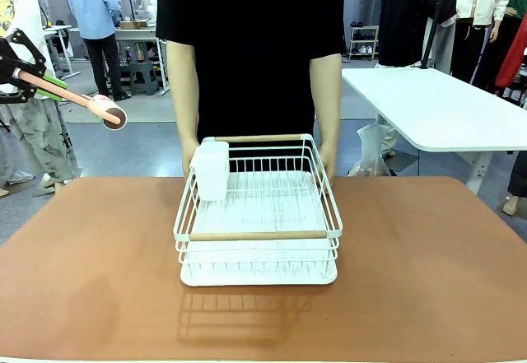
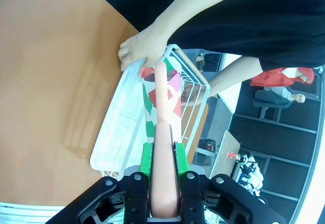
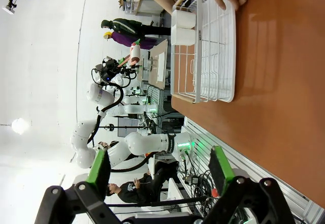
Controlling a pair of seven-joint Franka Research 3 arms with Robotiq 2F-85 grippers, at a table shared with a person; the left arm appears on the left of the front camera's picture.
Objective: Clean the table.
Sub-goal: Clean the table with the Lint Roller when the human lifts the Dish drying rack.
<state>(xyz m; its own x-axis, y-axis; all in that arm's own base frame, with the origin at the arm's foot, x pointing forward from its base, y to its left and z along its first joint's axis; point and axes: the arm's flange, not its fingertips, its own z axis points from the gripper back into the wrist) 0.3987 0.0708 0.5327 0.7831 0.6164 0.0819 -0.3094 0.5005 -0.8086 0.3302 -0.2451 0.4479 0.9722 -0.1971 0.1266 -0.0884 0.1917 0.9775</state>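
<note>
- Left tool (image 2: 163,155): clamped shut on a peach handle (image 2: 163,122) with a pink-and-green patterned head (image 2: 174,84), raised at the left.
- Right tool (image 3: 160,168): spread wide, holding nothing.
- White wire dish rack (image 1: 333,207) at the middle of the desk (image 1: 428,264), white cutlery holder (image 1: 211,169) inside, far-left corner.
- Person's hands (image 2: 142,46) on its far rim.
- Desk: reddish-brown, between robot and person.

— Where are we holding our left gripper (image 1: 34,81)?
— We're lifting it high at our left side, well above the surface (image 1: 428,248). Our left arm (image 3: 147,142) is bending at the elbow.
— Are we gripping anything?
— Yes, we're clamping a peach-coloured handle (image 1: 78,100) between the jaws, and it's slanting down toward the middle.
— And our right gripper (image 3: 160,168)?
— We're holding its fingers wide apart, with nothing between them.
</note>
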